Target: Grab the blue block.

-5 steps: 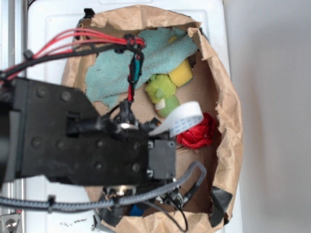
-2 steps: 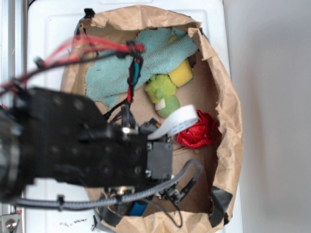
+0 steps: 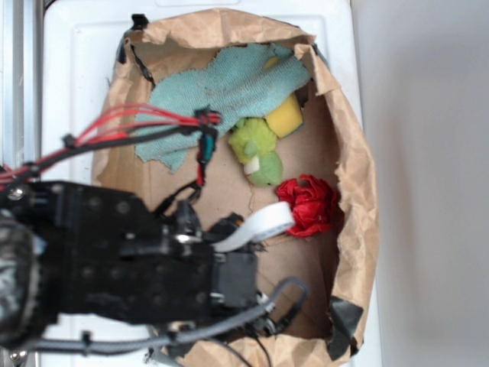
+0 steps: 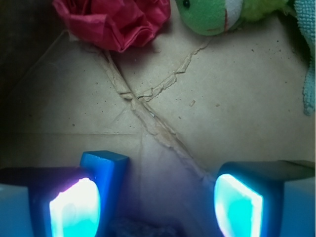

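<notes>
I am looking down into a brown paper liner whose crumpled walls are ringing the work area on the white counter, and I am taking the red fabric flower as my marker. The wrist camera is showing the claw spread wide, its two glowing cyan pads well apart with bare paper floor between them. The blue block is sitting inside that gap, right against the finger on the flower's side; I cannot tell whether they are touching. From above, the black arm is covering it completely. Between the claw and the flower the floor is lying open, creased by a raised forked fold. Beyond the flower, the green plush toy is lying near it but apart, with a yellow sponge just past the toy and the teal terry rag spreading toward the far wall. A white ribbon cable is arching from the arm toward the flower. The liner wall is rising close beside the flower, leaving little room there.
</notes>
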Controlling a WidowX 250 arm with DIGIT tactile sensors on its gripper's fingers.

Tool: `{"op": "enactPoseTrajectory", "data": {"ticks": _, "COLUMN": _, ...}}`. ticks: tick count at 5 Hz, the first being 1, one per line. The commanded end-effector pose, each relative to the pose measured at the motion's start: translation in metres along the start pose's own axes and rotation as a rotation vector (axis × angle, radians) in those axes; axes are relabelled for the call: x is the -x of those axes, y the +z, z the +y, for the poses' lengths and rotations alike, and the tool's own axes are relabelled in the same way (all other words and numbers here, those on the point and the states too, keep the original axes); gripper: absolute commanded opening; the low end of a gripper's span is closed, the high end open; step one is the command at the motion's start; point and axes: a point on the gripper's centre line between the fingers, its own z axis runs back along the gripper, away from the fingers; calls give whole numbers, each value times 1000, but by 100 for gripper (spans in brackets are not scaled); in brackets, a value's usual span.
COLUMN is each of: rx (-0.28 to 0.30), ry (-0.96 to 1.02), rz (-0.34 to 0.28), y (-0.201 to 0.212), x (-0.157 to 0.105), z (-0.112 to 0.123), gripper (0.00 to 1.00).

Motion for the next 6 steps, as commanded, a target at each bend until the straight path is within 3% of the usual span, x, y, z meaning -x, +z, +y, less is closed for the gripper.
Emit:
{"op": "enactPoseTrajectory", "data": {"ticks": 1, "rx": 114, "ry": 26, "rz": -3, "y": 27, "x": -34, "z": -28, "gripper": 100}}
{"op": "enactPoseTrajectory", "data": {"ticks": 3, "rx": 63, "ry": -4, "rz": -18, "y": 12, "x": -38, "z": -35, "gripper": 100}}
{"op": "enactPoseTrajectory", "data": {"ticks": 4, "rx": 21, "ry": -42, "rz": -34, "y": 14, "x": -34, "z": -25, "gripper": 100}}
{"op": "enactPoseTrajectory", "data": {"ticks": 6, "rx": -9, "ry": -66, "rz": -52, "y": 39, "x": -31, "z": -15, "gripper": 100}}
